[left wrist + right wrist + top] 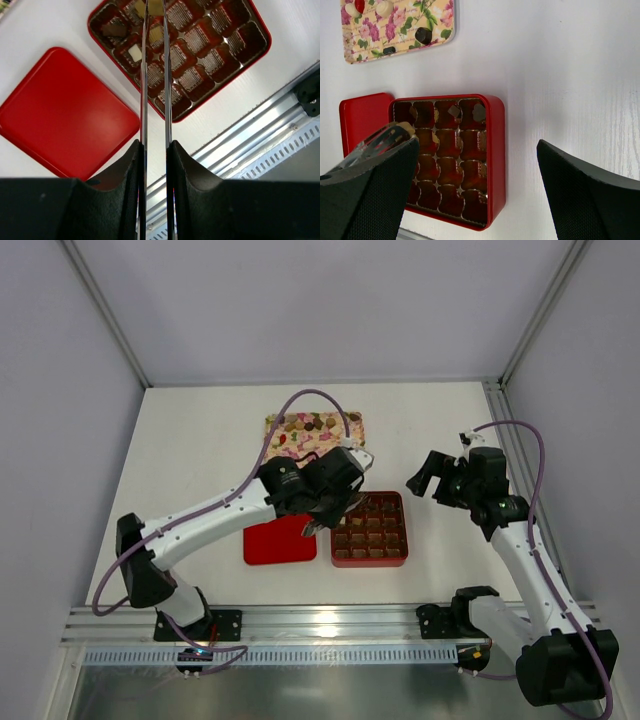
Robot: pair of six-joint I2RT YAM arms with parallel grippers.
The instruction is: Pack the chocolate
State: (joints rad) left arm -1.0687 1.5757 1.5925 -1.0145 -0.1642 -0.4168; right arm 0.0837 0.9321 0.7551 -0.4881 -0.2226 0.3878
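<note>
Several small chocolates (312, 424) lie on the flowered tray (280, 443) at the back. The red box (404, 530) with its brown gridded insert holds a few pieces in cells: a brown one (116, 30), a pale one (135, 52), and two dark ones (454, 110). My left gripper (328, 517), with thin metal blades (144, 75), hovers over the box's far left cells. The blades stand nearly together on a tan chocolate (156, 7) at their tips, which also shows in the right wrist view (408, 129). My right gripper (428, 476) is open and empty, right of the box.
The red lid (278, 540) lies flat just left of the box. An aluminium rail (330, 625) runs along the near edge. White walls and frame posts enclose the table on three sides. The left arm's cable (285, 410) loops over the tray.
</note>
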